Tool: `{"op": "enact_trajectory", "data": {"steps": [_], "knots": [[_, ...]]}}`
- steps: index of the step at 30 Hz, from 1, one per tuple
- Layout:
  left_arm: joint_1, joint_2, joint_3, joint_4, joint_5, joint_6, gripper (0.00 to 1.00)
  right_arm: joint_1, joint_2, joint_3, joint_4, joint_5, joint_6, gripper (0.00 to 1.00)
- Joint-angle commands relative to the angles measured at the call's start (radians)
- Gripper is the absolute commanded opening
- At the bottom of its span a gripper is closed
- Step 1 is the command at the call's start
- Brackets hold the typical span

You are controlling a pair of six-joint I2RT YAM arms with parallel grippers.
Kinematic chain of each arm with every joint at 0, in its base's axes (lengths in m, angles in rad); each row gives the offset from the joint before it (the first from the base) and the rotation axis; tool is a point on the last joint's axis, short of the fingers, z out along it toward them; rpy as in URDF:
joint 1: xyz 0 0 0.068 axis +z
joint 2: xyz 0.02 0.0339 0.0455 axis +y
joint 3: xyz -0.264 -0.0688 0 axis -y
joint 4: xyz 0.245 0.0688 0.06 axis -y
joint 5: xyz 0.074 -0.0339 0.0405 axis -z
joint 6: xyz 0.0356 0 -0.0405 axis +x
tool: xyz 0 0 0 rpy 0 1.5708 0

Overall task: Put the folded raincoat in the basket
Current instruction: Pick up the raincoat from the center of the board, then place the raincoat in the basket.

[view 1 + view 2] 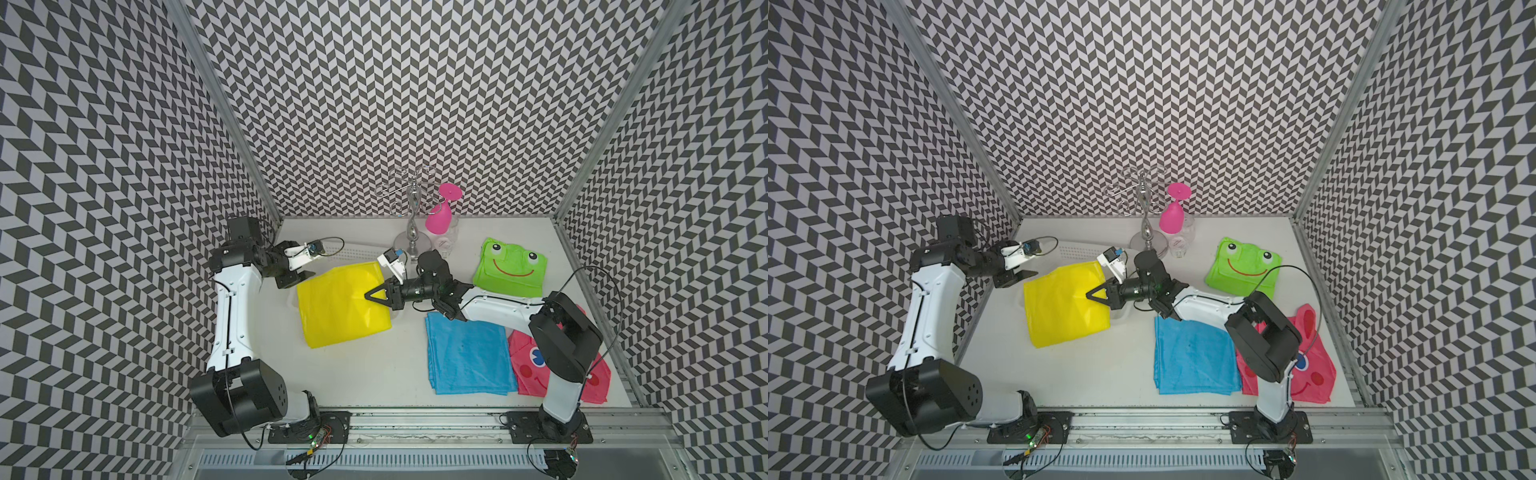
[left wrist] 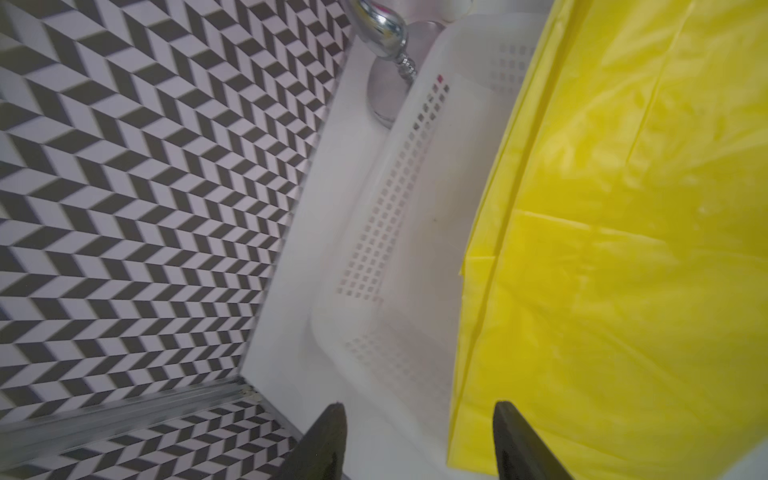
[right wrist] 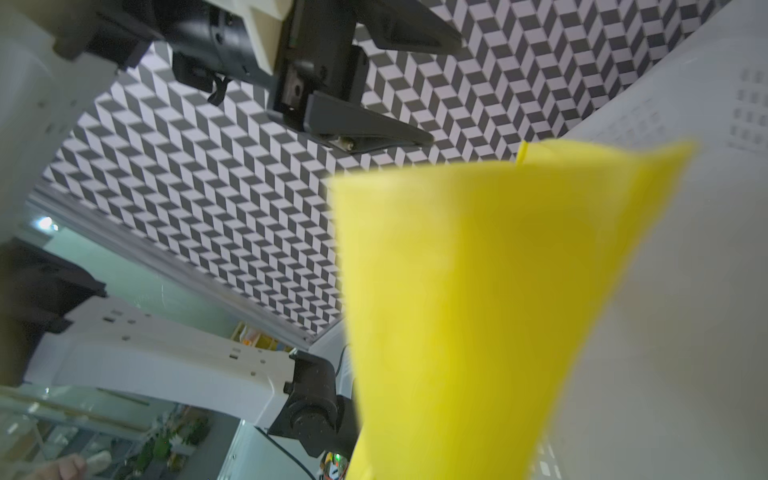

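A yellow raincoat, folded flat, is held up in the air above the white basket and covers most of it. In both top views we see only the basket's far strip of perforated plastic and slivers of rim past the yellow sheet.

The right gripper reaches over the basket from the right arm's side, its fingers clenched on the raincoat, and creases in the plastic run out from the closed tips. In the right wrist view the yellow sheet fills the middle of the frame, too blurred to show the fold.

The left gripper hangs at the basket's opposite end, beside the coat's far corner, with its fingers released and spread. Between them we see the basket's corner, the white table and an edge of the coat. The left wrist view shows the basket's perforated far wall bare, with the coat's layered edge running alongside it.

A metal stand holding an upturned pink goblet stands just beside the basket's far rim. Well apart from the basket, on the right arm's side, lie a green frog-faced raincoat, a blue folded cloth and a pink cloth partly hidden under the arm.
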Motion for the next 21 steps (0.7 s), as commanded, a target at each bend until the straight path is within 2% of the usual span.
{"op": "enact_trajectory", "data": {"steps": [1, 3, 5, 13, 16, 18, 21], "knots": [[0.002, 0.01, 0.044, 0.083, 0.05, -0.144, 0.76, -0.032, 0.019, 0.016, 0.208, 0.042, 0.193, 0.0], [0.002, 0.002, 0.035, 0.115, 0.08, -0.179, 0.85, -0.037, 0.054, 0.061, 0.208, 0.031, 0.212, 0.0], [0.002, -0.011, 0.008, 0.116, 0.112, -0.171, 0.89, -0.037, 0.081, 0.106, 0.19, 0.026, 0.217, 0.0], [0.001, -0.101, -0.196, 0.217, 0.138, -0.187, 0.92, -0.039, 0.168, 0.23, 0.189, 0.087, 0.238, 0.0], [0.001, -0.114, -0.234, 0.2, 0.169, -0.175, 0.94, -0.039, 0.214, 0.3, 0.204, 0.088, 0.283, 0.0], [0.002, -0.129, -0.252, 0.174, 0.199, -0.145, 1.0, -0.039, 0.239, 0.338, 0.229, 0.096, 0.33, 0.0], [0.002, -0.175, -0.298, 0.164, 0.252, -0.132, 1.0, -0.037, 0.265, 0.386, 0.248, 0.107, 0.377, 0.0]]}}
